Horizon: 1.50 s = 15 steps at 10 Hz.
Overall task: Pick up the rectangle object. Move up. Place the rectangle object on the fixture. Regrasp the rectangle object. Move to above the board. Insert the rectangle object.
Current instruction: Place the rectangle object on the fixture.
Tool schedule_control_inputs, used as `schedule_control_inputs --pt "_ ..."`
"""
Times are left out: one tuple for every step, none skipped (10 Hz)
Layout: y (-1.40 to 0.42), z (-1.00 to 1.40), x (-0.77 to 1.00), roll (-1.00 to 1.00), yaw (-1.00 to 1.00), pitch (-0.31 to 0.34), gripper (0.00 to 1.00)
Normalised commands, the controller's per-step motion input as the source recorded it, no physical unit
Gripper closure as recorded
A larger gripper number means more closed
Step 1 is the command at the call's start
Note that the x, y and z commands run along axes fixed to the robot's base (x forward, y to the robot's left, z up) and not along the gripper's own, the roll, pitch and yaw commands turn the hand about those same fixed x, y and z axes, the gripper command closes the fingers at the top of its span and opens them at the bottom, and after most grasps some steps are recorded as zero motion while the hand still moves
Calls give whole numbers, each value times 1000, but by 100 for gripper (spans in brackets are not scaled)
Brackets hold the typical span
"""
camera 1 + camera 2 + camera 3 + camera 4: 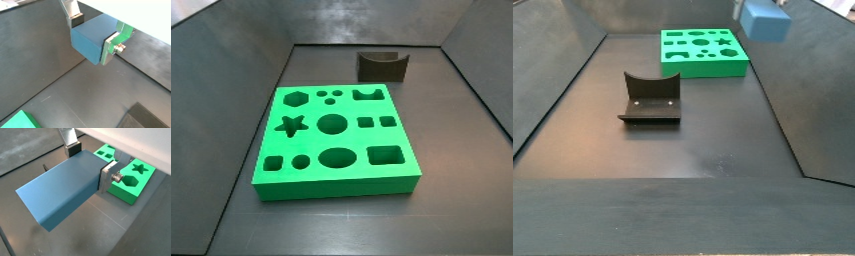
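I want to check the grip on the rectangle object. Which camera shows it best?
A wrist view shows the rectangle object best: its long blue face runs out from between the gripper fingers, held in the air. In both wrist views it sits between the fingers. A side view catches only part of it at the frame edge; the remaining side view misses it.

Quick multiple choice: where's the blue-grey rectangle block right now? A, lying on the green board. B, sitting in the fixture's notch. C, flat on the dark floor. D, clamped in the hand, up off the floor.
D: in both wrist views the rectangle object sits between the silver fingers of the hand, while the fixture and the board carry nothing.
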Motion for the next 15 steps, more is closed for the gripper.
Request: schedule_control_inputs --pt "-25 207 1000 -81 -138 146 100" --pt "-20 179 1000 -91 -85 138 100" --pt "-16 159 1000 -98 -67 138 100" --pt "-12 141 1000 -106 -55 141 100" --pt "-10 123 1000 -113 -48 139 100" --pt "-7 106 1000 -119 -43 142 100" --pt "-3 88 1000 -122 -41 140 100" --pt "-2 76 1000 -127 -39 147 100" --pt "1 63 1000 -132 -38 155 100" --pt "3 57 1000 -133 -39 157 100" --pt "5 39 1000 -134 -40 148 100" --pt "23 -383 1000 -1000 17 11 100" --pt "38 -379 1000 -1000 9 9 100" --pt "45 -343 1000 -1000 6 3 100" --pt "37 -270 1000 -1000 -2 0 100"
